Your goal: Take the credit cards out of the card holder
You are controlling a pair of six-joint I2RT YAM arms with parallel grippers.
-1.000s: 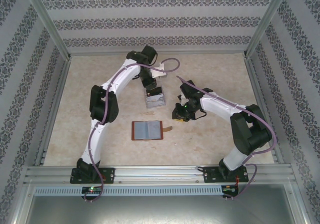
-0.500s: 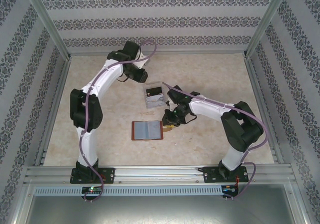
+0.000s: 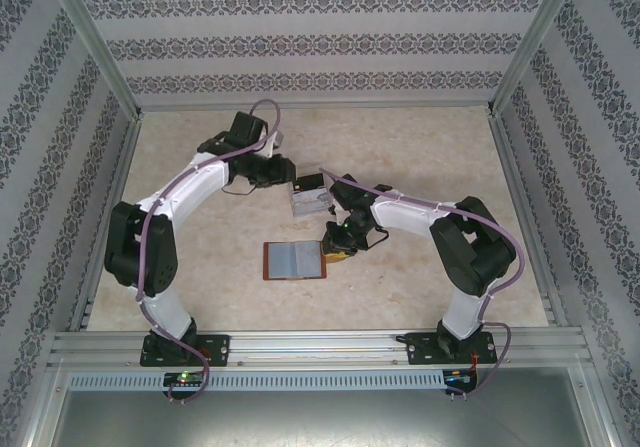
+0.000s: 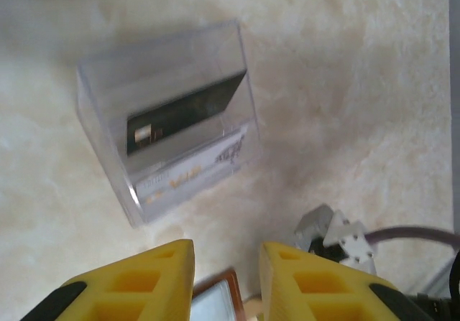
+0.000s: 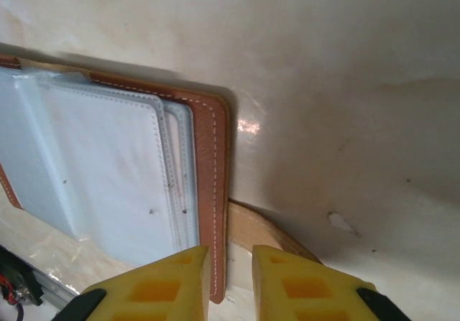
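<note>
1. Two credit cards (image 4: 188, 113), one dark and one pale, already stood in the clear tray (image 4: 158, 55), so that much of the job looked done.
2. The card holder (image 3: 294, 260) lay open on the desk (image 3: 430, 147), near the tray. I could not tell whether its pockets held more cards.
3. The left fingers (image 4: 176, 267) hovered near the tray, slightly parted and empty.
4. The right fingers (image 5: 188, 274) stood narrowly apart at the holder's right edge, beside the strap tab (image 5: 262, 228). I could not tell whether they gripped it.
</note>
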